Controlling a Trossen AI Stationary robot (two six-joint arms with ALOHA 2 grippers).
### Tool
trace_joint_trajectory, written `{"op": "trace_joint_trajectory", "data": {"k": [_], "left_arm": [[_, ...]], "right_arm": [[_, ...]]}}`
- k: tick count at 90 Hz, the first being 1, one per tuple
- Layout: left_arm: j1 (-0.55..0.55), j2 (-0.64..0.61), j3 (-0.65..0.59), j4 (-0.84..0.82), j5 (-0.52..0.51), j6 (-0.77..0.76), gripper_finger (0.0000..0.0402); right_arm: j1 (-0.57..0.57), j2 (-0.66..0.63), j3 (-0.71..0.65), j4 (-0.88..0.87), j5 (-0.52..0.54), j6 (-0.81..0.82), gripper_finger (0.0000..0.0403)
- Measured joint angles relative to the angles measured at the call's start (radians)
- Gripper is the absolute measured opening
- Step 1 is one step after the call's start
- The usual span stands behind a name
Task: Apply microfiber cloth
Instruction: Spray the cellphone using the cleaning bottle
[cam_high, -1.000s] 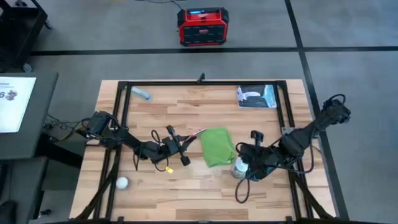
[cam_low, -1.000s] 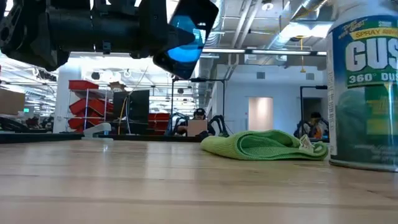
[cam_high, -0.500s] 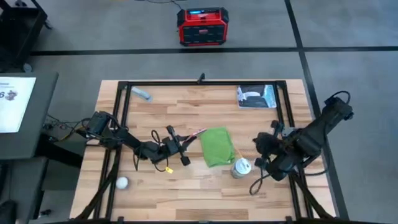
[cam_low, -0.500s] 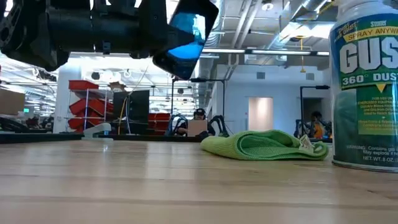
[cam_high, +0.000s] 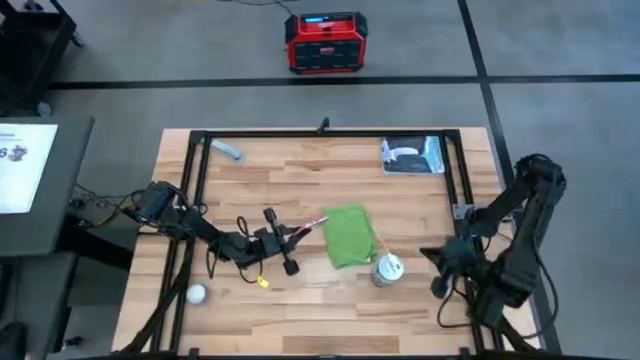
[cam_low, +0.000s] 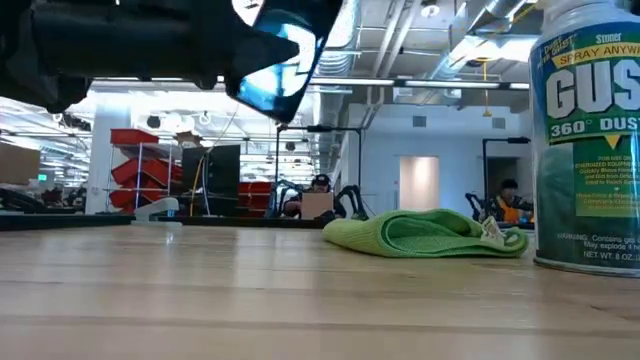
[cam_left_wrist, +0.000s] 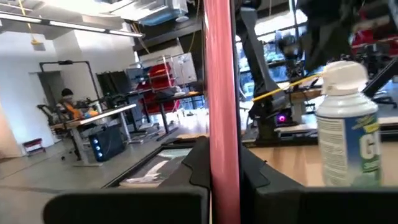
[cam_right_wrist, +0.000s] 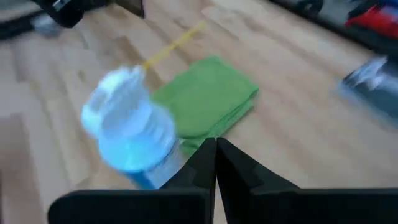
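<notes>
Two dark arms share my wooden table (cam_high: 300, 310), and neither touches the bright green folded microfiber cloth (cam_high: 350, 236), which lies flat near the table's middle. I read this layout as staging: the cloth sits between the arms so that either could reach it.

Left gripper (cam_high: 283, 243): it hovers above the boards just beside the cloth's left edge, its fingers clamped on a thin pink rod (cam_left_wrist: 222, 93) whose tip points toward the cloth; a small yellow tag (cam_high: 266, 283) lies under the arm. I judge the rod occupies this arm, so the cloth is more likely work for the other one.

Right gripper (cam_right_wrist: 214, 163): it is over the table a little right of the spray can, well apart from the cloth, fingers together and empty. The white-capped spray duster can (cam_high: 386, 269) stands upright and free, just beside the cloth's near right corner, its yellow straw (cam_high: 380, 245) lying over the cloth's right edge.

Orientation: the cloth is a folded oblong. In the overhead view its long axis runs roughly from the far side of the table toward the near side, tilted slightly, with the near end leaning toward the can. The low view shows its stacked folds (cam_low: 425, 234) resting flat on the boards.
</notes>
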Motion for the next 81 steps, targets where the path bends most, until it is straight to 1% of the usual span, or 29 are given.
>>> {"op": "trace_joint_trajectory", "data": {"k": [8,18,27,38,63,81], "left_arm": [[-0.015,-0.002,0.0,0.001,0.0,0.0,0.0002],[-0.029,-0.002,0.0,0.0,0.002,-0.011,0.0002],[-0.04,-0.002,0.0,0.0,0.003,-0.014,0.0002],[-0.049,-0.002,0.0,0.001,0.004,-0.025,0.0002],[-0.066,-0.002,0.0,0.0,0.004,-0.043,0.0002],[-0.07,-0.002,0.0,0.0,0.003,-0.051,0.0002]], "right_arm": [[0.035,0.0,-0.089,0.199,0.045,-0.019,0.0],[0.045,0.02,-0.179,0.495,0.073,-0.159,0.0],[0.037,0.075,-0.213,0.666,0.076,-0.256,0.0],[0.017,0.177,-0.214,0.758,0.085,-0.301,0.0],[-0.054,0.428,-0.214,0.943,0.146,-0.301,0.0],[-0.092,0.556,-0.214,1.057,0.155,-0.279,0.0]]}}
